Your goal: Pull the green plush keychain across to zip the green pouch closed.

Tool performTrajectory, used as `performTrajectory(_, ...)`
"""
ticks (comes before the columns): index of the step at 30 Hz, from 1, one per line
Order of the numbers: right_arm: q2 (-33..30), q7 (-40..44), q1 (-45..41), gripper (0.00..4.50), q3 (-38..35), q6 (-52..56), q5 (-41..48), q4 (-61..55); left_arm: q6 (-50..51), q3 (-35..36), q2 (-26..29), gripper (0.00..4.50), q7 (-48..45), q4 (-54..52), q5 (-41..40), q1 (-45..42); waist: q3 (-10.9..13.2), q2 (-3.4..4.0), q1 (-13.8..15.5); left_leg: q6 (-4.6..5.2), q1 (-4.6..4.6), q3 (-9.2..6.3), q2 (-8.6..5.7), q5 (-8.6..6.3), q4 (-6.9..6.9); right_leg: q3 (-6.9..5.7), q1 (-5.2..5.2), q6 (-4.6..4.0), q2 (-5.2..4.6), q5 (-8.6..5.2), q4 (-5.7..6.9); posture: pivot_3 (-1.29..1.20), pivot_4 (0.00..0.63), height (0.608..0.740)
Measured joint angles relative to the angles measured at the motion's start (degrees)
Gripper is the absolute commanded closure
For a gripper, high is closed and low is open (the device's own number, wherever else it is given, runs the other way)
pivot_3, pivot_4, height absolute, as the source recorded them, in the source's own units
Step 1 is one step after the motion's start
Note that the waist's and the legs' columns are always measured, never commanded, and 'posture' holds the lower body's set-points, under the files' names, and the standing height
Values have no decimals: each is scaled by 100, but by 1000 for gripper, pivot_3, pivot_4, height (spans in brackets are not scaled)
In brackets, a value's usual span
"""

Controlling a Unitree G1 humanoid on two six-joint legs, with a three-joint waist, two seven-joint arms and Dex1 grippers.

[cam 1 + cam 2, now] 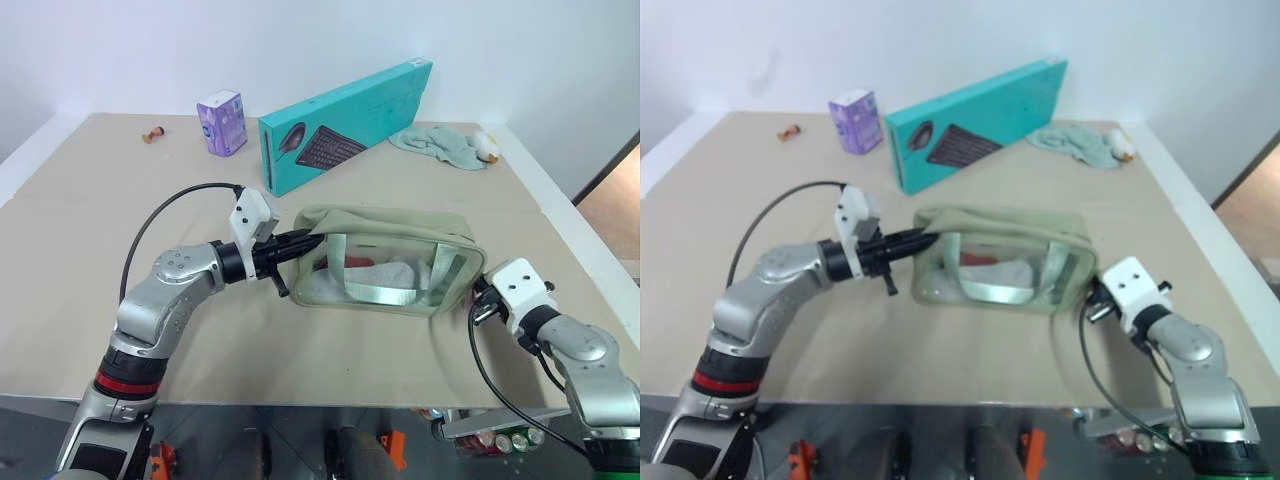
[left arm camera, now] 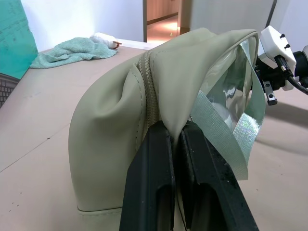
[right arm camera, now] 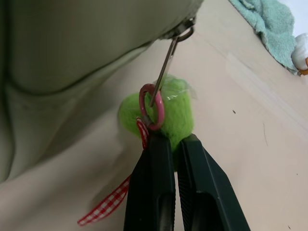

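Our left pincer point(image 2: 175, 139) was clamped tight on the end of the pale sage-green fabric pouch point(image 1: 385, 235), pinching the cloth beside its top zipper. Our right pincer point(image 3: 174, 144), fingers pressed together, gripped the fuzzy lime-green plush keychain point(image 3: 175, 108) (its pink metal ring hung by a thin clip from the zipper pull). The pouch stood near the middle of the beige table point(image 1: 90, 220), closer to its front edge, with the keychain at the pouch's right end.
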Motion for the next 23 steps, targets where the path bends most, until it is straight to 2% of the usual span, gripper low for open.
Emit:
performTrajectory(4, 163, 118, 69, 2465, -184, 210, 456, -74, 78, 150, -23, 3100, -26, 39, -181, 83, 1, 2, 0, 0, -7, 1, 1, 0, 0, 8, -7, -1, 1, 0, 0, 0, 150, 740)
performTrajectory(5, 130, 202, 229, 2043, -375, 180, 583, -197, 78, 167, 44, 2653, -118, 48, -223, 118, 1, 2, 1, 0, -9, 0, 0, -1, -3, 9, -9, -1, 0, -2, 0, 0, 150, 740)
performTrajectory(7, 104, 293, 429, 1514, -617, 148, 710, -316, 91, 246, 137, 2130, -237, 48, -325, 149, 2, 1, 1, 0, -14, -2, 0, -1, -4, 8, -14, 0, 0, -3, 0, 0, 150, 740)
performTrajectory(8, 104, 360, 589, 1090, -766, 140, 812, -427, 99, 330, 240, 1742, -319, 37, -420, 151, 2, 1, 1, 0, -17, -2, 1, -1, -6, 8, -18, 2, 1, -2, 0, 0, 150, 740)
performTrajectory(11, 102, 544, 1069, 60, -1197, 180, 1175, -803, 218, 784, 541, 696, -411, -152, -713, 147, 3, 2, -2, -1, -15, -3, 5, -2, -11, 6, -19, -1, 4, -4, 0, 0, 150, 740)
performTrajectory(13, 156, 589, 1320, 0, -1401, 242, 1372, -1054, 256, 965, 713, 37, -428, -378, -852, 213, 2, 3, -12, -1, -10, -2, 8, -2, -11, 8, -16, -7, 5, -8, 0, 0, 150, 740)
performTrajectory(18, 770, 641, 2282, 0, -1492, 9, 1555, -1310, 55, 1524, 962, 37, -96, -500, -598, 1210, -2, 10, -12, -3, 4, -4, 17, -3, -19, 5, -10, -21, 4, -16, 1, 0, 150, 740)
performTrajectory(23, 1290, 583, 2533, 0, -1055, -355, 1506, -1429, -511, 1173, 917, 37, 137, -445, 236, 2252, -3, 11, -10, -5, 4, 5, 19, -2, -11, 7, -13, -27, -15, -8, 0, 0, 150, 740)
